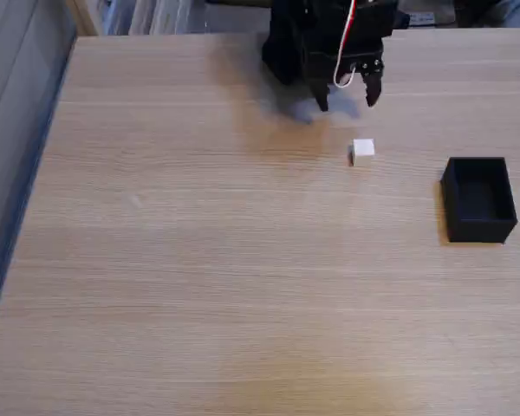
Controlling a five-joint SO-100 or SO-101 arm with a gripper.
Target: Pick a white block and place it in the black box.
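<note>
The white block looks light, stiff and smooth, so I would pinch it across two opposite flat sides. It lies just below the hand in the fixed view, apart from it. The hand is spread open and holds nothing. The black box stands further down and right of the hand, on the pale wood desk.

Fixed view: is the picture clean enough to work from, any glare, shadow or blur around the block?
In the fixed view the light is soft and even, with no glare on the table; the gripper looks slightly soft, its jaws apart, with a dim shadow beneath; the white block is crisp with a greyish shaded front; the black box has a dark, featureless interior.
</note>
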